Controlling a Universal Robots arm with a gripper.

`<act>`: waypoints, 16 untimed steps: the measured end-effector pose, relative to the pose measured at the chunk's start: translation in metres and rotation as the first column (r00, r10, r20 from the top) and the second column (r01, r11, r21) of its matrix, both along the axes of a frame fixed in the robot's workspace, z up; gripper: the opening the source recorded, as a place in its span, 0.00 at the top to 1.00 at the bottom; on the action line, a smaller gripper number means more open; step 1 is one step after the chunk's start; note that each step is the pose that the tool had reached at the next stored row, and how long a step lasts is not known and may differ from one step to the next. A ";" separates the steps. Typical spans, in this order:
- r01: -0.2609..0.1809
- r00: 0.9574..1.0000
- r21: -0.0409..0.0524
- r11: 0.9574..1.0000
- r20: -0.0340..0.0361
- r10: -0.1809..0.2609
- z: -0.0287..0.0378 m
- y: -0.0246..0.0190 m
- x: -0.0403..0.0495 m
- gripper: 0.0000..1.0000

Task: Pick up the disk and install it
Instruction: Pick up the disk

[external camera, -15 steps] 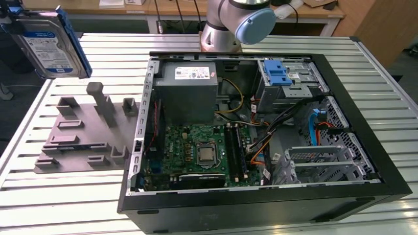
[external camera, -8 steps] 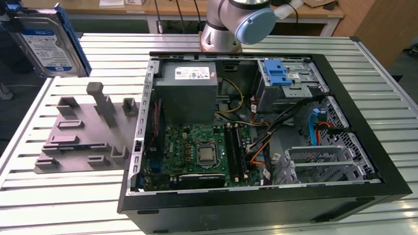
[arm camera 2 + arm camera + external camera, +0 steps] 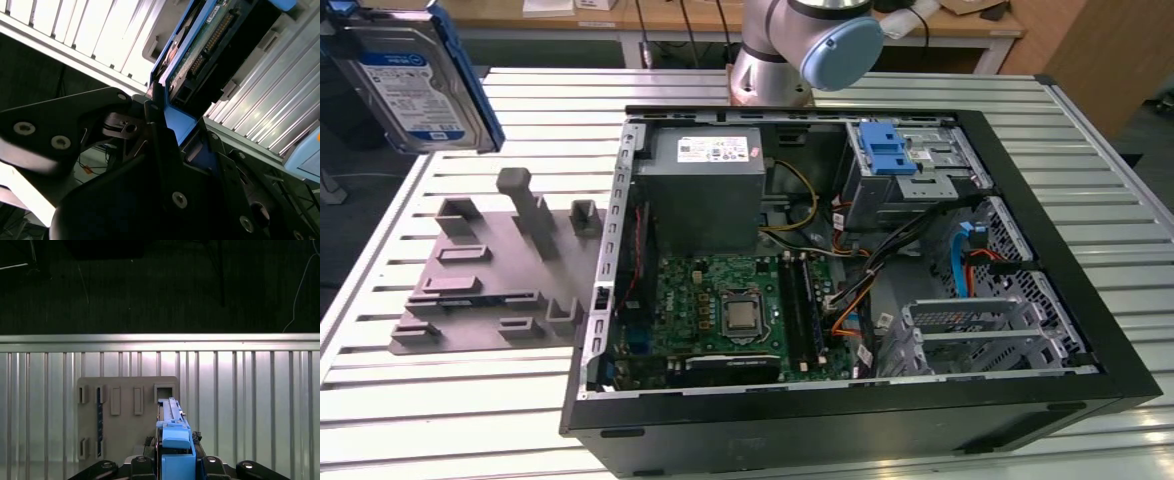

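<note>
The disk (image 3: 411,82), silver with a white-and-blue label and a blue plastic bracket, hangs upright in the air above the table's far corner at the exterior view's left. In the first wrist view the disk (image 3: 172,432) shows edge-on, over the grey fixture plate (image 3: 125,415). My gripper (image 3: 175,462) is shut on its blue bracket, one black finger on each side. The second wrist view shows the disk's (image 3: 210,40) connector end and circuit board, with the gripper (image 3: 172,125) clamped on the blue frame.
An open computer case (image 3: 1067,300) lies on the slatted metal table (image 3: 454,400), holding a grey power-supply box (image 3: 707,180), a motherboard (image 3: 727,310) and a drive cage with a blue latch (image 3: 891,155). The grey fixture plate (image 3: 487,275) lies beside the case. The arm's base (image 3: 794,50) stands behind.
</note>
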State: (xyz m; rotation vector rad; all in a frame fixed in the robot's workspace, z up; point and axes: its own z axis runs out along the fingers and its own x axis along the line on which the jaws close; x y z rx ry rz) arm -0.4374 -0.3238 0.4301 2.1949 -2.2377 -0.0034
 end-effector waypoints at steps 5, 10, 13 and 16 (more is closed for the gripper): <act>0.000 1.000 0.000 1.000 0.000 0.000 0.0061 0.0000 0.0000 0.64; 0.000 1.000 0.000 1.000 0.000 0.000 0.0111 0.0000 0.0000 0.64; 0.000 1.000 0.000 1.000 0.000 0.000 0.0135 0.0000 0.0000 0.64; 0.000 1.000 0.000 1.000 0.000 0.000 0.0165 0.0000 0.0000 0.64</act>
